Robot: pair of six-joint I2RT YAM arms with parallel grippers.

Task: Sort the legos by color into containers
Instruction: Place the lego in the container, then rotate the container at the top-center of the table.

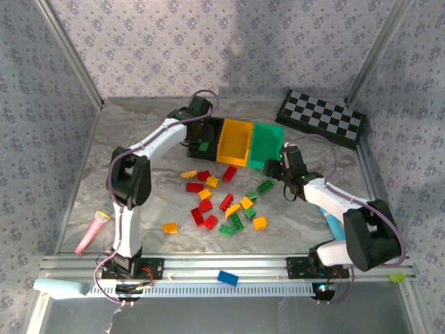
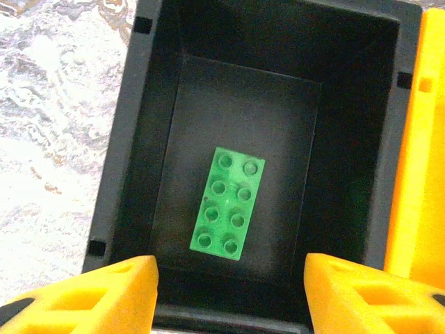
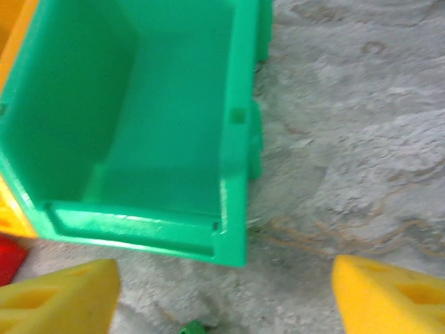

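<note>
Over the black bin (image 1: 215,141), left claw (image 1: 199,136) part open, gripping nothing. In the left wrist view, one green brick (image 2: 228,203) with eight studs, flat on the bin floor, just beyond the two yellow fingertips (image 2: 132,285) and centred between them. At the near end of the green bin (image 1: 268,142), right claw (image 1: 277,167) spread wider and empty. In the right wrist view, the edge of a second green piece (image 3: 195,327) low between its fingers.

Three bins side by side, touching, toward the far edge of the table (image 1: 306,223): black on the left, yellow bin (image 1: 235,142) in the middle, green on the right. Loose legos (image 1: 222,202) scattered mid-table in front of the bins, near both claws. Roughly seven red, seven yellow-orange and five green, though with small pieces crowded together the count is unsure. One blue brick (image 1: 227,278) on the rail at the near edge, one pink object (image 1: 94,231) by the left edge, one checkered board (image 1: 321,118) at the far right corner.
</note>
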